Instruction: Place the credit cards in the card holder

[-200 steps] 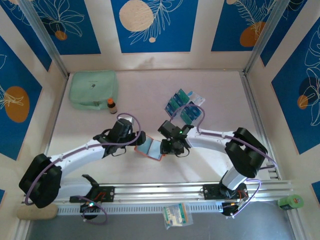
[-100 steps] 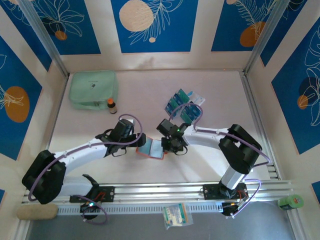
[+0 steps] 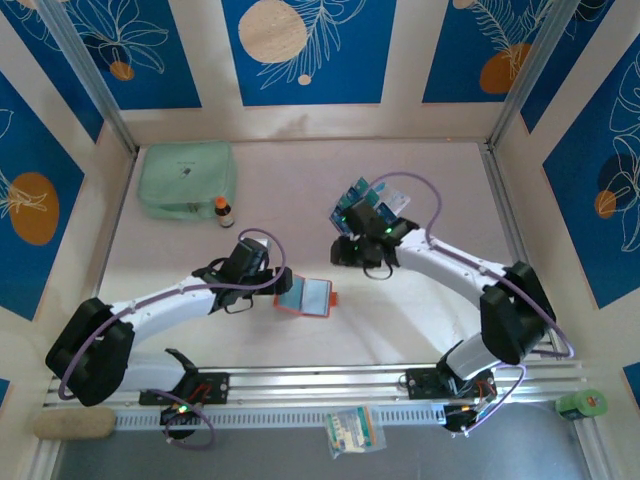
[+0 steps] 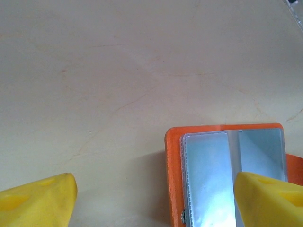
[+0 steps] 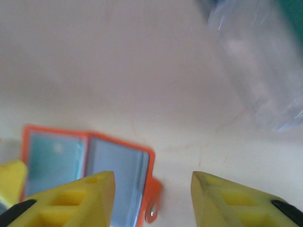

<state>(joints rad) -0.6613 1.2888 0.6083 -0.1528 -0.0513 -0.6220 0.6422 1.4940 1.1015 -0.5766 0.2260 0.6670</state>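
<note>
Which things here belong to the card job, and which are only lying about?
Job: teal-green and blue flat credit cards; small square orange leather-like card holder, open.
Lying about: large mint-green zip pouch; small brown bottle with orange cap; green roll.

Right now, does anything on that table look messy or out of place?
Nothing is spilled or broken. The credit cards lie in a loose, overlapping fan, and the orange card holder lies open, slightly askew. One oddity: a small packet sits off the table, in front of the arms' rail.
</note>
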